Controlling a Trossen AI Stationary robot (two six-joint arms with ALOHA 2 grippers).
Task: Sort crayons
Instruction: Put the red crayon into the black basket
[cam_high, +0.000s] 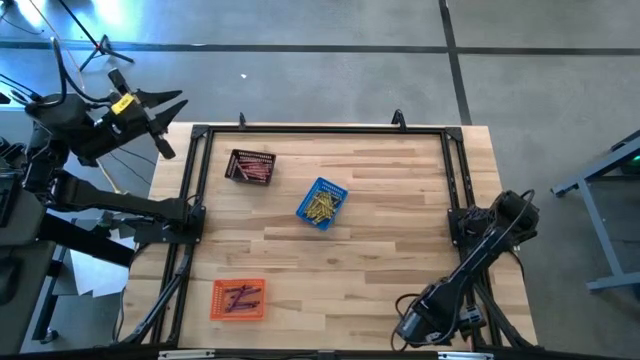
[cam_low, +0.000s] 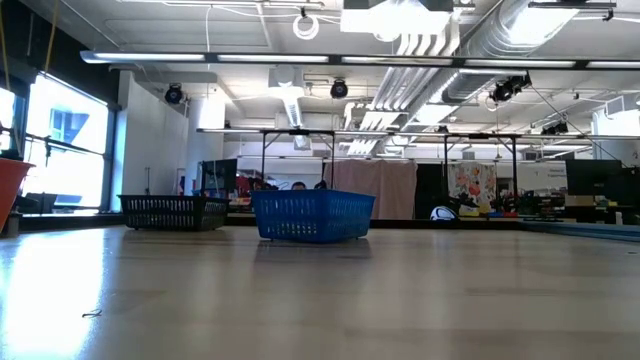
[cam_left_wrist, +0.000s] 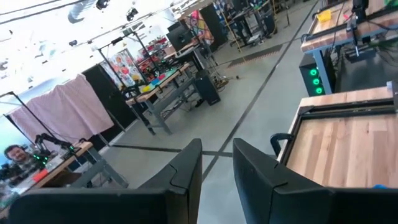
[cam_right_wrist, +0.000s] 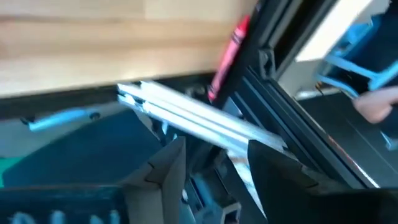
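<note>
**Sorting nearly finished, one stray crayon off the edge**

Reading from the left of the table: the left gripper (cam_high: 165, 115) hangs off the far left corner, over the floor, its fingers apart with a moderate gap and nothing between them. On the table (cam_high: 380, 250), the orange basket (cam_high: 239, 299) sits near the front left with a few dark purple crayons (cam_high: 241, 297) inside. Farther back, the black basket (cam_high: 250, 166) holds red crayons (cam_high: 255, 173), and just to its right the blue basket (cam_high: 322, 203) holds yellow crayons (cam_high: 320, 206). No loose crayon shows on the bare wood.

At the front right, the right gripper (cam_high: 412, 328) hangs low beside the table's edge, fingers parted and empty. Its wrist camera shows one red crayon (cam_right_wrist: 226, 56) lying against the dark frame rail (cam_right_wrist: 292, 118) by the edge.

Judging by this, the sort looks almost done; the likely remaining step is recovering that stray crayon, which would call for a careful, narrow pinch close against the rail.
</note>
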